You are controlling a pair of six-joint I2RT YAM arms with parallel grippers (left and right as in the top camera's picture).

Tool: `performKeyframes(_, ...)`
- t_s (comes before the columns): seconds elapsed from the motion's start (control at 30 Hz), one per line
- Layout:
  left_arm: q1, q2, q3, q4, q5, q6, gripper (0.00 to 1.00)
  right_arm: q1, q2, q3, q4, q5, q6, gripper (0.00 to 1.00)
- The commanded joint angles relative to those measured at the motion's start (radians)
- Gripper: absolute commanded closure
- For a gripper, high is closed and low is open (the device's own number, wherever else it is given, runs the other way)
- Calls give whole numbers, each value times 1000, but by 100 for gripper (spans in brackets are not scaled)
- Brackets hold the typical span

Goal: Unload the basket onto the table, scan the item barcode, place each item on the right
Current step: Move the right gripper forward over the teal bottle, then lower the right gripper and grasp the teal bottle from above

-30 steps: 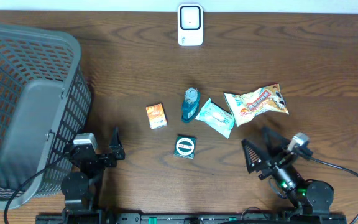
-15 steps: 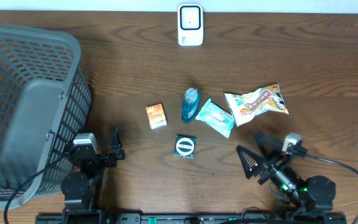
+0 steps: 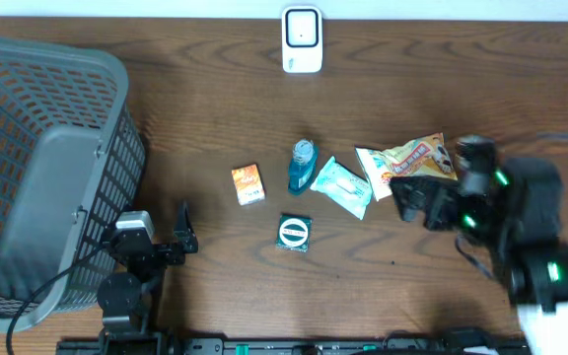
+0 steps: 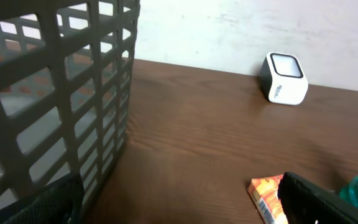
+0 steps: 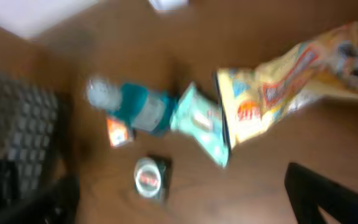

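Observation:
Several items lie mid-table: an orange box (image 3: 248,183), a blue bottle (image 3: 302,166), a teal packet (image 3: 342,186), a yellow snack bag (image 3: 407,163) and a dark square tin (image 3: 293,233). The white scanner (image 3: 302,39) stands at the far edge. My right gripper (image 3: 409,200) hovers open just in front of the snack bag, holding nothing. Its blurred wrist view looks down on the bottle (image 5: 135,106), packet (image 5: 204,127), bag (image 5: 291,81) and tin (image 5: 151,177). My left gripper (image 3: 185,232) rests open near the front left, with the orange box (image 4: 269,196) beside its right finger.
A large grey mesh basket (image 3: 47,168) fills the left side of the table, close against the left arm; its wall (image 4: 55,93) takes up the left of the left wrist view. The scanner (image 4: 284,79) shows far off by the white wall.
My right arm has risen from the front right of the table and swung back toward the snack bag, still open. The left arm and the items have not moved.

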Motion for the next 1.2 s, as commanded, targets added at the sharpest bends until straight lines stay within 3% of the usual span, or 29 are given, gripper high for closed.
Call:
performKeyframes(0.0, 2, -1, -21, -23, 5, -8, 2, 114, 187, 197, -69, 0, -292, 1)
performKeyframes(0.13, 2, -1, -21, -23, 5, -8, 2, 162, 295, 240, -29, -48, -489, 1)
performKeyframes(0.2, 2, -1, -21, -23, 5, -9, 2, 177, 338, 240, -14, -131, -658, 1)
performKeyframes(0.23, 2, -1, -21, -23, 5, -9, 2, 189, 377, 241, -8, -166, -815, 1)
performKeyframes(0.3, 2, -1, -21, -23, 5, -8, 2, 207, 415, 257, -10, -160, -925, 1)
performKeyframes(0.4, 2, -1, -21, -23, 5, -9, 2, 240, 465, 320, -19, -128, -1009, 1)
performKeyframes(0.63, 2, -1, -21, -23, 5, -8, 2, 286, 599, 647, -98, -47, -1206, 1)
performKeyframes(0.8, 2, -1, -21, -23, 5, -8, 2, 289, 728, 829, -269, -32, -1412, 1)
performKeyframes(1.03, 2, -1, -21, -22, 5, -9, 2, 338, 885, 871, -420, 39, -1659, 1)
performKeyframes(1.17, 2, -1, -21, -23, 5, -8, 2, 373, 938, 871, -421, 100, -1693, 1)
